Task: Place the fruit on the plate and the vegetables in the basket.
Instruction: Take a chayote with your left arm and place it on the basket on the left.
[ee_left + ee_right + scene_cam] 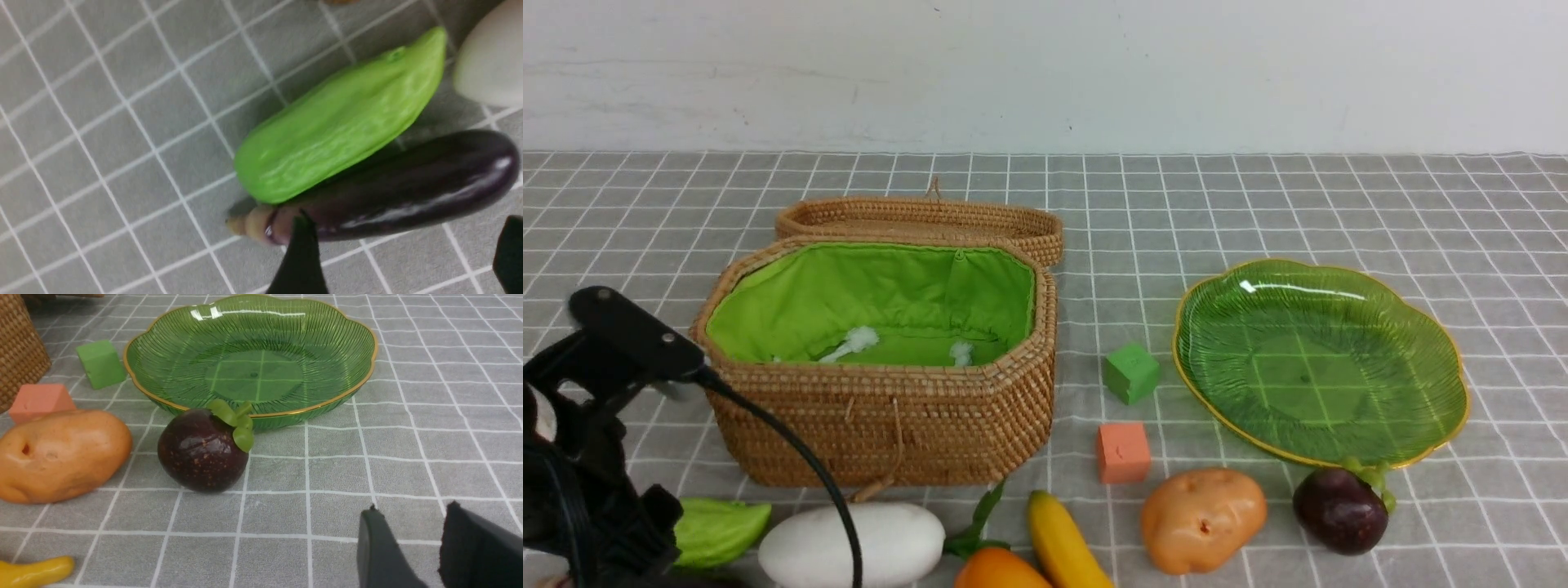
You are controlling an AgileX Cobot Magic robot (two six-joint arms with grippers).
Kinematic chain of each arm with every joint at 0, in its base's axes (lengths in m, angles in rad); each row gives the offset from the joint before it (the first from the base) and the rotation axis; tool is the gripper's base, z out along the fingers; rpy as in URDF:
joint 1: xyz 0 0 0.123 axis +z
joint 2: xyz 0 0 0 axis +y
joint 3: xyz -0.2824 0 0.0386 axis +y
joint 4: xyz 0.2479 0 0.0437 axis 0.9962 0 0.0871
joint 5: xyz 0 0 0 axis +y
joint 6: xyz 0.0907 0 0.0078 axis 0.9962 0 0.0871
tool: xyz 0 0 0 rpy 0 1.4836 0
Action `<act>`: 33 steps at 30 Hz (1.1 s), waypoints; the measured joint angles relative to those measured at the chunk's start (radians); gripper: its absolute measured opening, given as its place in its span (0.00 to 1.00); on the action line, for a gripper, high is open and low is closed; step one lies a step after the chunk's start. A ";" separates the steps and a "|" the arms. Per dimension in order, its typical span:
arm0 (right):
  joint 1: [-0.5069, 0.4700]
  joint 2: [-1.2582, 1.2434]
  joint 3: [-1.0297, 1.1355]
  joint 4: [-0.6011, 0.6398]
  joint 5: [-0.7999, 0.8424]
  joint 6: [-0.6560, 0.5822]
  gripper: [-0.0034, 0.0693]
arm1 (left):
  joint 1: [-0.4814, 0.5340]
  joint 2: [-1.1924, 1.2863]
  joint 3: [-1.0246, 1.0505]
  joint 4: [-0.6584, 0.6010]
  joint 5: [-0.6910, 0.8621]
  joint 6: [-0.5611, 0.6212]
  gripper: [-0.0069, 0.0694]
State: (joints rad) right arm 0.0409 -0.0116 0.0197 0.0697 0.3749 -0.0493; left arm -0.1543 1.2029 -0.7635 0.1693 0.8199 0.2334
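The dark purple elongated piece (392,196) lies on the cloth against the light-green gourd (339,118), beside the white radish (490,69). My left gripper (406,241) is open and empty; its jaws stand wide apart just over the purple piece. In the front view only the left arm (596,457) shows, above the gourd (719,531) and radish (849,543). The mango (1001,569), banana (1062,543), potato (1203,518) and mangosteen (1339,510) lie along the front. The basket (882,425) is open and the plate (1319,359) is bare. My right gripper (412,510) is slightly open and empty, near the mangosteen (200,453).
A green cube (1131,372) and an orange cube (1123,452) sit between basket and plate. The basket's lid (923,216) lies open behind it. A black cable (792,457) hangs from the left arm in front of the basket. The right arm is out of the front view.
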 joint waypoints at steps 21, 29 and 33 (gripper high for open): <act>0.000 0.000 0.000 0.001 0.000 0.000 0.38 | 0.081 0.140 -0.001 -0.132 -0.181 0.187 0.79; 0.000 0.000 0.000 0.001 0.000 0.000 0.38 | 0.081 0.224 -0.002 -0.138 -0.236 0.287 0.79; 0.000 0.000 0.000 0.001 0.000 0.000 0.38 | 0.081 0.284 -0.003 -0.115 -0.270 0.290 0.79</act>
State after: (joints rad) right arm 0.0409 -0.0116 0.0197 0.0704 0.3749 -0.0493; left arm -0.0733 1.4873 -0.7663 0.0543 0.5502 0.5238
